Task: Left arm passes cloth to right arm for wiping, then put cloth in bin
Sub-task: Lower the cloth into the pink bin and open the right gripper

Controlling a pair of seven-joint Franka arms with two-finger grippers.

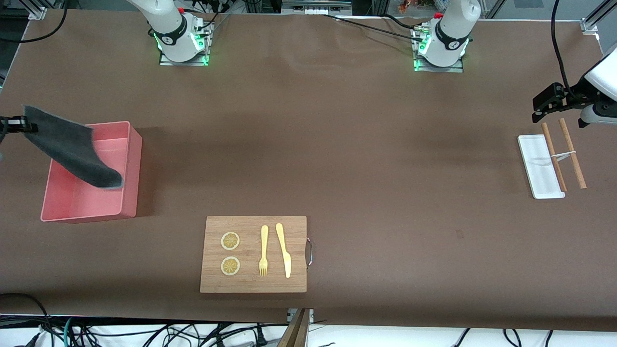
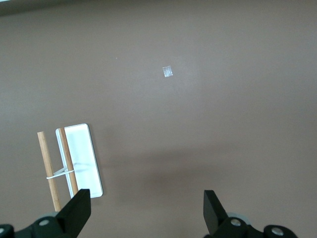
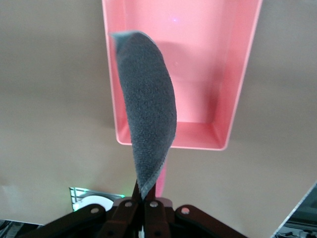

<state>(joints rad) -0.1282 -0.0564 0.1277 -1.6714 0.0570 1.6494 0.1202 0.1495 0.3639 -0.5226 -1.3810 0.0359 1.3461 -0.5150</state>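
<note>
From where I'm sitting, the right gripper [image 3: 144, 198] is up in the air at the right arm's end of the table, fingers pinched together on one corner of the cloth [image 1: 72, 147]. The cloth hangs with its dark grey face showing and drapes out over the bin [image 1: 126, 193], crossing the bin's rim on the side toward the table edge, with its lower corner dangling over the pink floor. In the right wrist view the cloth [image 3: 148, 134] covers a strip of the bin along one long wall, and the rest of the tub's inside is bare.

The left gripper [image 2: 146, 210] is parked over the left arm's end of the table, fingers spread wide apart with nothing between them. It hovers just by the small white tray [image 1: 540, 168], which has two wooden sticks [image 1: 563, 153] lying partly across it, tied with a thin white band. That arm is just waiting.

The cutting board [image 1: 253, 284] sits nearer to the front camera than the bin, well apart from it, carrying two lemon slices [image 1: 230, 253], a fork [image 1: 263, 250] and a knife [image 1: 283, 249]. There's a wide stretch of bare brown table [image 1: 376, 168] between the bin and the tray.
</note>
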